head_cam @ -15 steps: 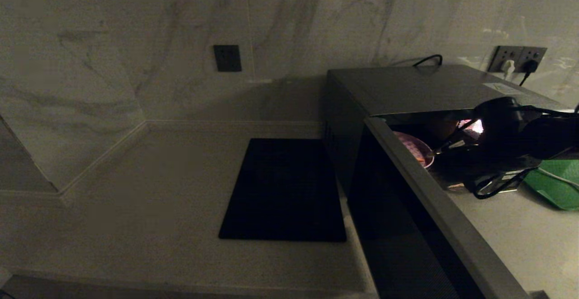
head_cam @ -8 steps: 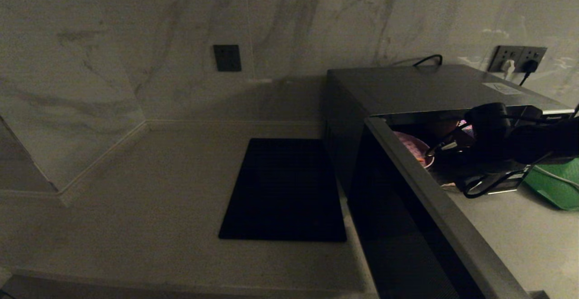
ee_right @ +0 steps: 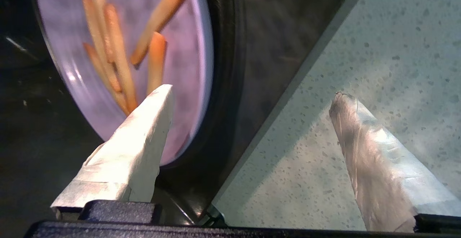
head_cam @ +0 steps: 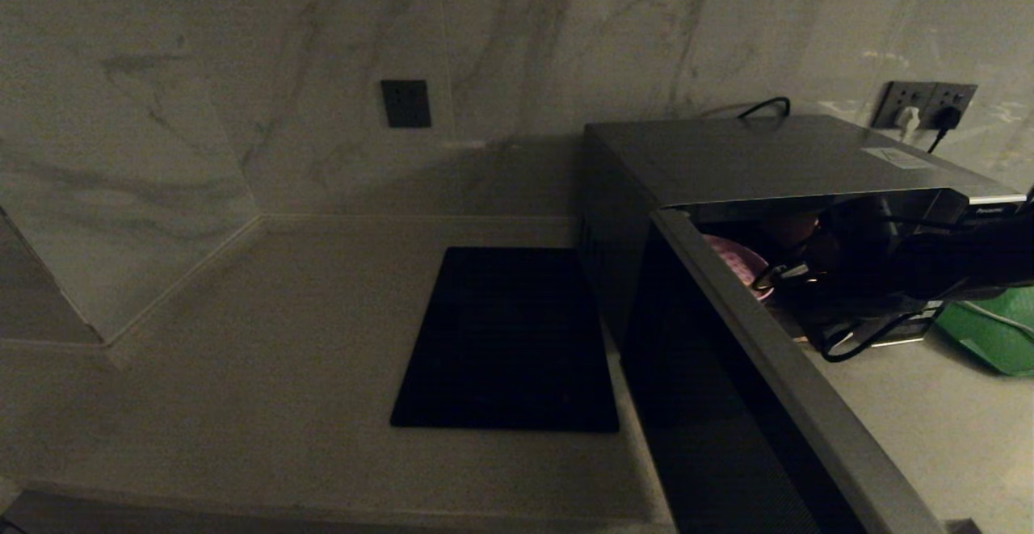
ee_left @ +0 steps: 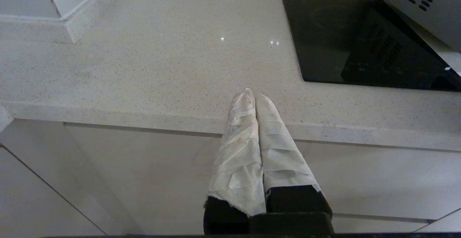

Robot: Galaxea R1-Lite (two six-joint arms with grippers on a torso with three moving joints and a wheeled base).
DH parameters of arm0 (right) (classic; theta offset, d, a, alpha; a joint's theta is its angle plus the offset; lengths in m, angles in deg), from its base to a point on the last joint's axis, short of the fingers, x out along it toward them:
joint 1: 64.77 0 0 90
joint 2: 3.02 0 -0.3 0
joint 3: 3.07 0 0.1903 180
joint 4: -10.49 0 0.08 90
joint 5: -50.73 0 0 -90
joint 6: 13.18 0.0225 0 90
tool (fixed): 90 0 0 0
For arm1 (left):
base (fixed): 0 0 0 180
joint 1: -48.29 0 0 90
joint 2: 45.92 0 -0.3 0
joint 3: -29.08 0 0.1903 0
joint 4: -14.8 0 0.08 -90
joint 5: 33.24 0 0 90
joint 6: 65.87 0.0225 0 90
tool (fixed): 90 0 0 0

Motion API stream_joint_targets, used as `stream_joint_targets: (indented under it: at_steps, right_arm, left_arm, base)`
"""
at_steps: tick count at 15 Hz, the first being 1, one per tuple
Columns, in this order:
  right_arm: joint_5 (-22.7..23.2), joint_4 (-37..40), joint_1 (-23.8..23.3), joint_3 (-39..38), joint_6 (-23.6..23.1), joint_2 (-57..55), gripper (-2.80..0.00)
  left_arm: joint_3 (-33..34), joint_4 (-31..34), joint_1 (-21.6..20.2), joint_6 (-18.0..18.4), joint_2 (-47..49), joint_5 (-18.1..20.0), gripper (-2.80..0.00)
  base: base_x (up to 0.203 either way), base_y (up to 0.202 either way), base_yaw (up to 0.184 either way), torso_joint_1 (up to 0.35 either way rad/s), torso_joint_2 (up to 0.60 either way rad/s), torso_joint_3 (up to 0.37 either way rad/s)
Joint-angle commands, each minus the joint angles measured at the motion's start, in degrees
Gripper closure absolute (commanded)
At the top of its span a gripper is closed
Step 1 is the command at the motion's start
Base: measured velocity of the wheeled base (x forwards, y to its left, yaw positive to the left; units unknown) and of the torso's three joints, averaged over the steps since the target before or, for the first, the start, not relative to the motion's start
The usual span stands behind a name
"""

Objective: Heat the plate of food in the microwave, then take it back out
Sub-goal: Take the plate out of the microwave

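Note:
The silver-grey microwave (head_cam: 767,154) stands at the right of the counter with its dark door (head_cam: 727,405) swung open toward me. Inside sits the pale pink plate of food (head_cam: 733,261), with orange fries (ee_right: 119,61) on it. My right gripper (head_cam: 779,275) reaches into the cavity just beside the plate and is open wide. In the right wrist view one finger (ee_right: 144,140) lies over the plate (ee_right: 187,50), the other (ee_right: 363,151) over the speckled counter, and the plate's near rim falls between them, ungripped. My left gripper (ee_left: 252,93) is shut and empty at the counter's front edge.
A flat black cooktop (head_cam: 509,340) lies left of the microwave. A green tray (head_cam: 994,332) sits on the counter at far right. The open door juts out toward the counter's front. Wall sockets (head_cam: 925,106) with plugged cables are behind the microwave.
My right arm has moved leftward and deeper into the microwave, bringing its open fingers up to the plate. The plate and the left arm have not moved.

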Motion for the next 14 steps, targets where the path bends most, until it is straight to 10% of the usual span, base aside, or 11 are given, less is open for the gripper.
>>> stream_joint_targets:
  at_steps: [1, 14]
  right_arm:
    - [0.1, 0.0, 0.2, -0.5, 0.4, -0.1, -2.8]
    - [-0.3, 0.0, 0.5, -3.3, 0.4, -0.1, -2.8]
  left_arm:
    - [0.0, 0.0, 0.0, -0.1, 0.0, 0.0, 0.0]
    - [0.0, 0.0, 0.0, -0.1, 0.0, 0.0, 0.0]
  base:
    - [0.0, 0.0, 0.0, 0.0, 0.0, 0.0]
    - [0.0, 0.0, 0.0, 0.0, 0.0, 0.0]
